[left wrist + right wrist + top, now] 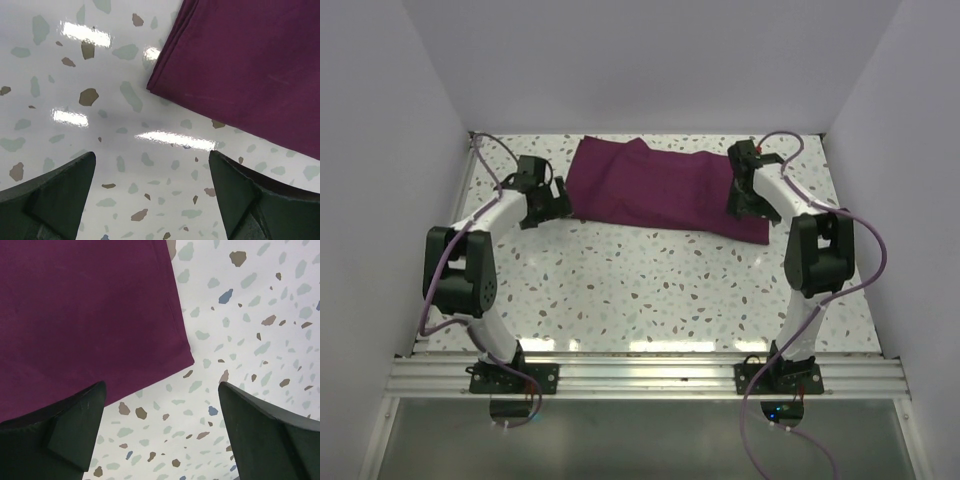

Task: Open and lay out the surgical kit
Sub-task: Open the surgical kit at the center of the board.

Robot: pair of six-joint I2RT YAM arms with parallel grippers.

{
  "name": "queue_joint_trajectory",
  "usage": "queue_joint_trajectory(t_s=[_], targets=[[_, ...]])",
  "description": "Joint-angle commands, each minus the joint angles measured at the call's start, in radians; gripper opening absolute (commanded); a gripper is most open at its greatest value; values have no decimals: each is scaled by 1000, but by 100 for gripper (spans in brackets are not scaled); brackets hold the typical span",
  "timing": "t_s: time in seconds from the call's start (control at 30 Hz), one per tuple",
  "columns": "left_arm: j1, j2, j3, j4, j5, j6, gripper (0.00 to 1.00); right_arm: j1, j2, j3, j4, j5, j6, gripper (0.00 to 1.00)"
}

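The surgical kit shows as a folded dark purple cloth wrap (660, 190) lying flat at the far middle of the speckled table; what it holds is hidden. My left gripper (558, 200) hovers just off the wrap's left edge, jaws wide open over bare table (152, 160), with the cloth's corner (240, 65) ahead to the right. My right gripper (745, 200) is at the wrap's right end, also open and holding nothing (162, 390). Its left finger (75, 425) overlaps the cloth's edge (85, 315), and its right finger is over the table.
White walls (380, 150) close in the table on the left, back and right. An aluminium rail (640, 375) runs along the near edge, where both arm bases are bolted. Purple cables (865, 260) loop beside each arm.
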Motion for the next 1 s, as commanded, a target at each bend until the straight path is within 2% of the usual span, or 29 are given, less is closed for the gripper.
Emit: queue_joint_trajectory(t_s=[0.0,0.13,0.23,0.37,0.47,0.57,0.67,0.8,0.83,0.97], targets=[[6,-4,110,9,-25,-12,100,-8,-37,56,-26,29,-26,98],[6,72,236,61,6,-1,99,-8,-92,53,-32,2,-16,99],[6,117,304,152,26,-6,99,-9,-175,6,33,-130,-34,98],[11,183,351,307,86,-29,99,-8,-238,3,97,-207,-32,98],[14,275,432,349,124,-52,99,-9,-253,15,116,-189,-34,98],[21,371,537,322,197,-145,97,-37,-238,45,196,-210,-54,98],[8,391,535,338,293,-173,94,-104,-114,177,184,-274,-35,96],[-17,318,390,346,296,-130,94,-169,114,416,130,-354,-52,94],[-18,281,364,337,300,-122,94,-182,206,523,117,-363,-64,93],[-18,172,215,337,300,-110,94,-192,386,742,80,-417,-94,88]])
